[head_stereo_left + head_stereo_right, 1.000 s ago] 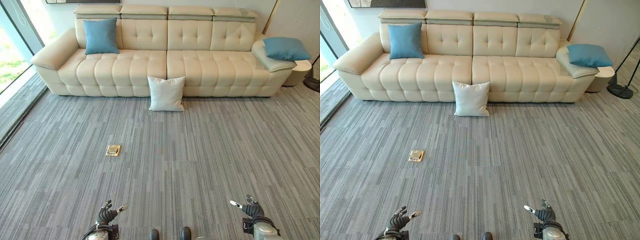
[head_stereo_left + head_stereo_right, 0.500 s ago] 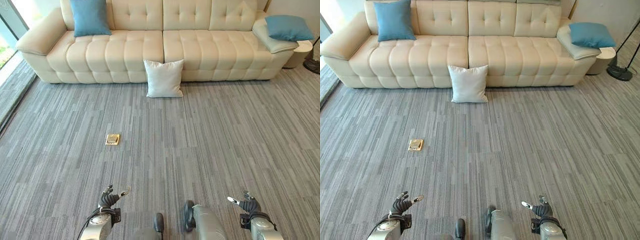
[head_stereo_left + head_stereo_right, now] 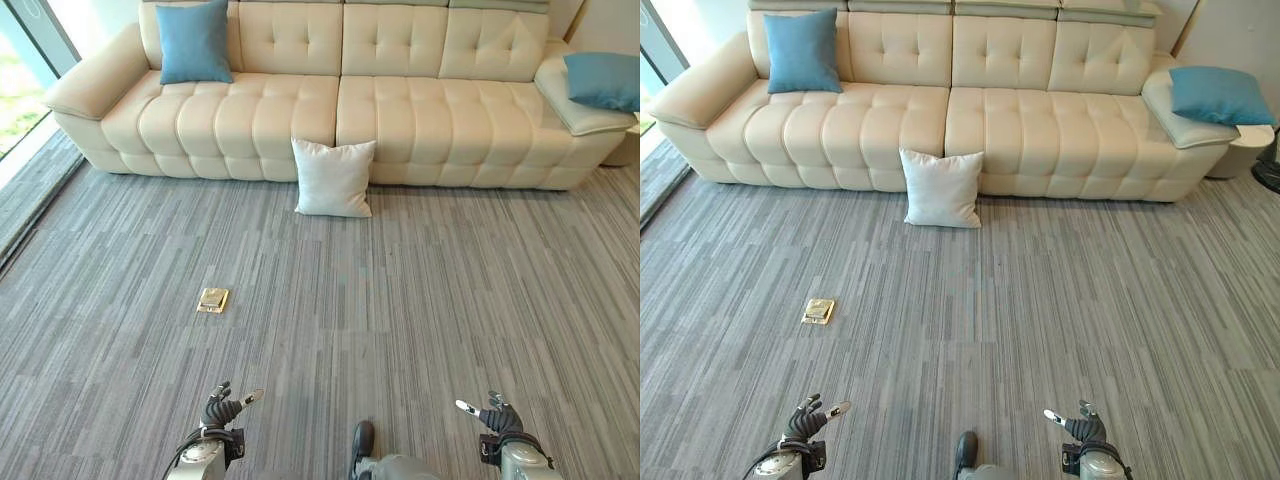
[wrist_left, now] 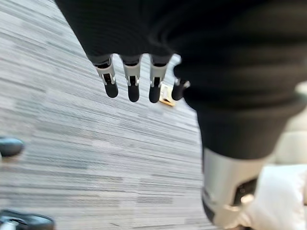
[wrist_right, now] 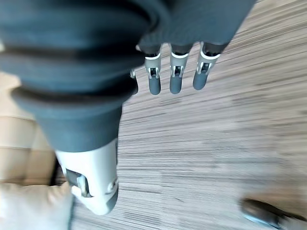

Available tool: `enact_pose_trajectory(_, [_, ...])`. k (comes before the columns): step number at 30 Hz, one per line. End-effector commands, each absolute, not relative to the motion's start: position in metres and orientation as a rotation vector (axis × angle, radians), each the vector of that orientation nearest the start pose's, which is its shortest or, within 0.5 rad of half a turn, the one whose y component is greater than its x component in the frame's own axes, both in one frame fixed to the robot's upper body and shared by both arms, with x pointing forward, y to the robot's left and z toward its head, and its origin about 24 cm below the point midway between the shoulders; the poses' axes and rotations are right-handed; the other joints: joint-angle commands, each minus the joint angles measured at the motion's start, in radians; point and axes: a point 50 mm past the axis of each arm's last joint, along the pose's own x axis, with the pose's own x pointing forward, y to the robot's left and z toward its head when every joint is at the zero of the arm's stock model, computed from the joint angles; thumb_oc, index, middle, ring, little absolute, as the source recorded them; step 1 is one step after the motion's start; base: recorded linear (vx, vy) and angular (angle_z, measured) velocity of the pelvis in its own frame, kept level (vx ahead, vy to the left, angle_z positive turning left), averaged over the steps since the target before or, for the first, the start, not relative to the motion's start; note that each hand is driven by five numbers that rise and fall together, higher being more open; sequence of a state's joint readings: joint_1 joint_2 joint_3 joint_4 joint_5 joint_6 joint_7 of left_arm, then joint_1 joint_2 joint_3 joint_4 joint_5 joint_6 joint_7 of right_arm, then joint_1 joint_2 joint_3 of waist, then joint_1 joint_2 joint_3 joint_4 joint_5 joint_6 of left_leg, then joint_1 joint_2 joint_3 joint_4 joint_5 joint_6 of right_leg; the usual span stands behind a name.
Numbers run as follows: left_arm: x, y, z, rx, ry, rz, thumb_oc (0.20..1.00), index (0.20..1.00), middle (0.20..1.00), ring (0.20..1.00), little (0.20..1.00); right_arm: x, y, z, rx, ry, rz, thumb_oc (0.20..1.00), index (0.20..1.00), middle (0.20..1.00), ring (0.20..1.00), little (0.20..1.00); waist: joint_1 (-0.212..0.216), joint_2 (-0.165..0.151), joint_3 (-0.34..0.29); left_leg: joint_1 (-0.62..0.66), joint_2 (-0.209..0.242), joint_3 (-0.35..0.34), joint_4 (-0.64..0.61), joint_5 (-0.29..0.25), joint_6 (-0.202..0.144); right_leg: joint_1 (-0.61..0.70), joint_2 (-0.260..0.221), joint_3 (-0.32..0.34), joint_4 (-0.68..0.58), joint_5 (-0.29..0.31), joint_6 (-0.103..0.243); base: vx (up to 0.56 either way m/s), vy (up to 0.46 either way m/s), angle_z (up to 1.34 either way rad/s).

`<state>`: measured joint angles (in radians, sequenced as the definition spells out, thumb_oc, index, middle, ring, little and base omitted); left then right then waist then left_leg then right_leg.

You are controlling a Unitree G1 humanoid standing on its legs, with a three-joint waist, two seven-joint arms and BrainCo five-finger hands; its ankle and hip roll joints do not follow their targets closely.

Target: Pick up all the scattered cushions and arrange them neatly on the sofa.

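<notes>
A white cushion stands on the grey carpet, leaning against the front of the cream sofa near its middle. One blue cushion is propped against the sofa's back at its left end. Another blue cushion lies on the sofa's right armrest. My left hand and right hand hang low near the bottom of the eye views, far from the cushions, both open and holding nothing. The wrist views show straight fingers and fingers over bare carpet.
A small brass floor socket sits in the carpet left of centre. A glass wall and a raised floor strip run along the left. A round side table stands by the sofa's right end.
The camera has shifted, so the sofa and white cushion sit a little lower and to the right in view. Both hands stay low and open.
</notes>
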<state>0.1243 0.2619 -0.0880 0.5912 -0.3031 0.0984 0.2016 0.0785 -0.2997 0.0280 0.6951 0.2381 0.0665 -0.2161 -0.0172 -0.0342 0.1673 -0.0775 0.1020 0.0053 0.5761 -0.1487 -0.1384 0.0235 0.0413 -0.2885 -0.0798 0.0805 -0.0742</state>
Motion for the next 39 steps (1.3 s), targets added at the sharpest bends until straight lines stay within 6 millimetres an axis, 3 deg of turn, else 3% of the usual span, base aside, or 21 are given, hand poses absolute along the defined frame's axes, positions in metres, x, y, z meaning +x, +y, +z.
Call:
enact_pose_trajectory(1, [0.181,0.23,-0.09,0.071,0.698,0.281,1.0,1.0,1.0,1.0,1.0,0.169,-0.272,-0.093,-0.166,0.746,-0.413,1.0,1.0,1.0,1.0,1.0,-0.016,0.011,0.063,0.136,-0.079,0.056,-0.08,0.22,0.054,0.031,-0.01,0.053,0.017,-0.16,0.094,0.42,-0.196,-0.33])
enact_pose_trajectory(4, [0.179,0.231,-0.09,0.073,0.703,0.283,1.0,1.0,1.0,1.0,1.0,0.167,-0.273,-0.095,-0.161,0.759,-0.423,1.0,1.0,1.0,1.0,1.0,-0.002,-0.022,0.075,0.02,-0.094,0.072,-0.137,0.108,0.106,0.079,-0.036,0.065,0.005,-0.175,0.097,0.24,-0.101,-0.13])
enact_pose_trajectory(6, [0.177,0.232,-0.091,0.076,0.708,0.284,1.0,1.0,1.0,1.0,1.0,0.168,-0.273,-0.095,-0.167,0.761,-0.421,1.0,1.0,1.0,1.0,1.0,0.003,-0.029,0.077,0.001,-0.1,0.073,-0.19,0.078,0.116,0.091,-0.042,0.069,0.005,-0.185,0.101,0.23,-0.012,-0.07])
enact_pose_trajectory(7, [0.174,0.233,-0.091,0.082,0.716,0.286,1.0,1.0,1.0,1.0,1.0,0.168,-0.271,-0.095,-0.18,0.765,-0.406,1.0,1.0,1.0,1.0,1.0,0.006,-0.034,0.073,-0.022,-0.107,0.048,-0.354,0.083,0.117,0.111,-0.052,0.07,0.009,-0.202,0.104,0.28,0.007,0.01])
enact_pose_trajectory(9, [0.172,0.233,-0.091,0.083,0.715,0.287,1.0,1.0,1.0,1.0,1.0,0.168,-0.27,-0.095,-0.186,0.766,-0.397,1.0,1.0,1.0,1.0,1.0,0.004,-0.034,0.068,-0.018,-0.107,0.03,-0.445,0.116,0.111,0.12,-0.054,0.065,0.011,-0.208,0.103,0.32,0.046,0.11])
enact_pose_trajectory(10, [0.169,0.235,-0.092,0.096,0.727,0.29,1.0,1.0,1.0,1.0,1.0,0.168,-0.269,-0.094,-0.203,0.763,-0.383,1.0,1.0,1.0,1.0,1.0,0.0,-0.019,0.06,-0.037,-0.092,-0.008,-0.607,0.233,0.086,0.146,-0.043,0.059,0.006,-0.221,0.101,0.33,0.064,0.17])
enact_pose_trajectory(15, [0.166,0.242,-0.092,0.121,0.735,0.307,1.0,1.0,1.0,1.0,1.0,0.169,-0.268,-0.095,-0.215,0.775,-0.369,1.0,1.0,1.0,1.0,1.0,-0.009,-0.004,0.043,-0.105,-0.074,0.015,-0.663,0.277,0.034,0.219,-0.051,0.075,0.0,-0.249,0.12,0.37,0.16,0.15])
enact_pose_trajectory(19, [0.162,0.244,-0.093,0.126,0.744,0.311,1.0,1.0,1.0,1.0,1.0,0.166,-0.263,-0.099,-0.217,0.79,-0.348,1.0,1.0,1.0,1.0,1.0,-0.002,-0.006,0.008,-0.065,-0.085,0.025,-0.663,0.276,0.064,0.244,-0.084,0.087,0.034,-0.264,0.143,0.5,0.294,-0.12])
enact_pose_trajectory(21, [0.165,0.247,-0.092,0.143,0.745,0.311,1.0,1.0,1.0,1.0,1.0,0.167,-0.257,-0.099,-0.191,0.784,-0.339,1.0,1.0,1.0,1.0,1.0,-0.002,-0.022,-0.005,-0.017,-0.118,0.047,-0.663,0.244,0.108,0.219,-0.132,0.108,0.176,-0.218,0.168,0.49,0.357,-0.24])
enact_pose_trajectory(22, [0.168,0.251,-0.09,0.167,0.735,0.309,1.0,1.0,1.0,1.0,1.0,0.17,-0.253,-0.099,-0.185,0.774,-0.324,1.0,1.0,1.0,1.0,1.0,-0.003,-0.025,0.013,0.014,-0.134,0.061,-0.639,0.201,0.146,0.108,-0.166,0.135,0.421,-0.131,0.172,0.38,0.333,-0.01])
enact_pose_trajectory(23, [0.168,0.251,-0.09,0.167,0.735,0.309,1.0,1.0,1.0,1.0,1.0,0.17,-0.253,-0.099,-0.185,0.774,-0.324,1.0,1.0,1.0,1.0,1.0,-0.002,-0.025,0.011,0.011,-0.133,0.062,-0.639,0.201,0.146,0.102,-0.166,0.137,0.425,-0.132,0.171,0.36,0.431,-0.22])
enact_pose_trajectory(24, [0.172,0.253,-0.087,0.174,0.722,0.311,1.0,1.0,1.0,1.0,1.0,0.178,-0.249,-0.097,-0.22,0.76,-0.299,1.0,1.0,1.0,1.0,1.0,-0.006,-0.025,0.044,0.052,-0.15,0.084,-0.624,0.161,0.182,0.011,-0.207,0.134,0.613,-0.031,0.175,0.16,0.219,-0.24])
enact_pose_trajectory(26, [0.173,0.252,-0.087,0.175,0.724,0.308,1.0,1.0,1.0,1.0,1.0,0.18,-0.246,-0.096,-0.217,0.757,-0.294,1.0,1.0,1.0,1.0,1.0,-0.017,-0.008,0.06,0.089,-0.15,0.088,-0.633,0.149,0.191,-0.075,-0.2,0.147,0.707,-0.043,0.162,0.3,0.292,-0.03])
enact_pose_trajectory(28, [0.175,0.25,-0.086,0.172,0.717,0.306,1.0,1.0,1.0,1.0,1.0,0.18,-0.247,-0.097,-0.215,0.76,-0.294,1.0,1.0,1.0,1.0,1.0,-0.019,-0.001,0.07,0.114,-0.145,0.095,-0.647,0.141,0.191,-0.126,-0.176,0.152,0.71,-0.089,0.155,0.23,0.156,-0.09])
enact_pose_trajectory(30, [0.175,0.249,-0.087,0.158,0.719,0.309,1.0,1.0,1.0,1.0,1.0,0.178,-0.248,-0.098,-0.211,0.773,-0.306,1.0,1.0,1.0,1.0,1.0,-0.022,0.012,0.08,0.157,-0.145,0.102,-0.652,0.122,0.188,-0.167,-0.172,0.114,0.639,-0.141,0.158,0.33,0.101,-0.08])
enact_pose_trajectory(31, [0.177,0.249,-0.086,0.151,0.714,0.305,1.0,1.0,1.0,1.0,1.0,0.178,-0.249,-0.099,-0.208,0.779,-0.316,1.0,1.0,1.0,1.0,1.0,-0.023,0.027,0.09,0.195,-0.13,0.121,-0.663,0.109,0.182,-0.18,-0.151,0.075,0.489,-0.143,0.158,0.32,0.068,-0.1])
enact_pose_trajectory(32, [0.177,0.249,-0.085,0.151,0.714,0.304,1.0,1.0,1.0,1.0,1.0,0.178,-0.25,-0.099,-0.208,0.779,-0.317,1.0,1.0,1.0,1.0,1.0,-0.021,0.028,0.09,0.195,-0.128,0.122,-0.663,0.109,0.182,-0.179,-0.149,0.075,0.484,-0.14,0.157,0.31,0.002,-0.23])
enact_pose_trajectory(34, [0.18,0.249,-0.083,0.16,0.701,0.295,1.0,1.0,1.0,1.0,1.0,0.175,-0.252,-0.1,-0.192,0.792,-0.344,1.0,1.0,1.0,1.0,1.0,-0.031,0.021,0.094,0.239,-0.136,0.126,-0.663,0.076,0.168,-0.182,-0.088,0.117,0.151,-0.067,0.206,0.36,-0.057,-0.22])
enact_pose_trajectory(35, [0.18,0.249,-0.083,0.16,0.701,0.295,1.0,1.0,1.0,1.0,1.0,0.175,-0.252,-0.1,-0.192,0.792,-0.344,1.0,1.0,1.0,1.0,1.0,-0.029,0.02,0.093,0.238,-0.136,0.127,-0.663,0.077,0.168,-0.18,-0.086,0.118,0.144,-0.062,0.206,0.35,-0.07,-0.09])
enact_pose_trajectory(37, [0.186,0.252,-0.078,0.186,0.676,0.29,1.0,1.0,1.0,1.0,1.0,0.169,-0.255,-0.103,-0.191,0.813,-0.356,1.0,1.0,1.0,1.0,1.0,-0.034,0.01,0.085,0.287,-0.14,0.136,-0.663,0.049,0.148,-0.222,-0.077,0.111,-0.007,-0.028,0.243,0.4,-0.105,-0.11])
enact_pose_trajectory(39, [0.187,0.253,-0.076,0.189,0.665,0.29,1.0,1.0,1.0,1.0,1.0,0.169,-0.257,-0.103,-0.198,0.814,-0.358,1.0,1.0,1.0,1.0,1.0,-0.032,0.012,0.079,0.305,-0.139,0.137,-0.663,0.037,0.142,-0.23,-0.083,0.083,-0.007,-0.03,0.248,0.49,-0.135,0.02])
